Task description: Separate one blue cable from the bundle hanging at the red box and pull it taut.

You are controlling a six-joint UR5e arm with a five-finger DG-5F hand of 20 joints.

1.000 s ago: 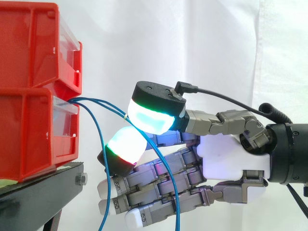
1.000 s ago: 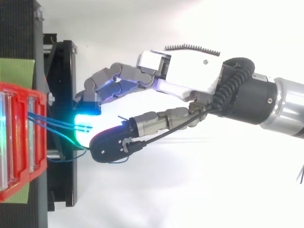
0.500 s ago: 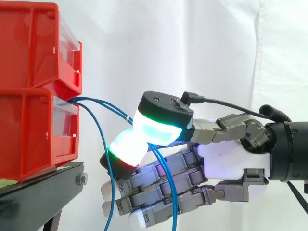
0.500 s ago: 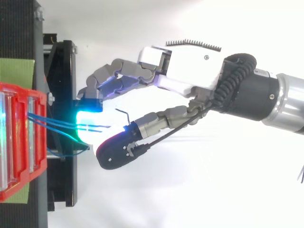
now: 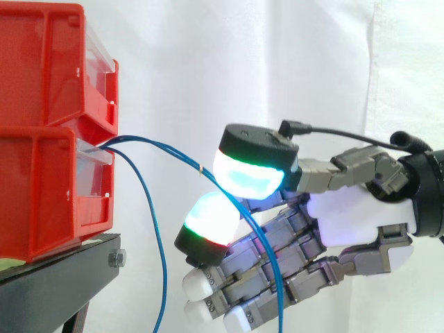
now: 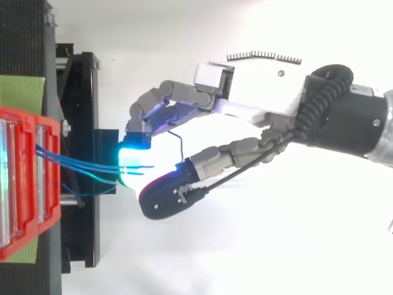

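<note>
Several blue cables (image 5: pixel 173 150): thin, limp strands leaving the mouth of the lower red bin (image 5: pixel 41 187), ahead of the fingertips. They cross the open gap to the hand (image 5: pixel 347 222) and disappear between its two glowing pads.
Slack strand (image 5: pixel 164 263): droops from the same bin mouth in a long loop, ahead of and below the hand and apart from it.
Handling: the cable looks soft, smooth-jacketed and nearly weightless, so I judge it would slide through a loose pinch. Any resistance should come only from the end anchored at the bin. Bending should not harm it, but a hard jerk might strain that anchor.
Where to hold: on the free span just ahead of the pads, with one strand alone between them. From the side two strands seem to lead into the pinch, though I cannot tell for certain.
Hand state: the thumb pad (image 5: pixel 250 177) is pressed down towards a finger pad (image 5: pixel 211 218), clamped on the blue cables. Their tail falls across the other fingers beneath.
Hand pose: the thumb is on top, and the remaining fingers reach forward and slightly down below the pinch, loosely bent. From above, the hand (image 6: pixel 264 86) comes in from the right with its fingertips aimed at the bin.
Black stand (image 5: pixel 62 277): under the bins, ahead of and about level with the lower fingertips, not touched.
</note>
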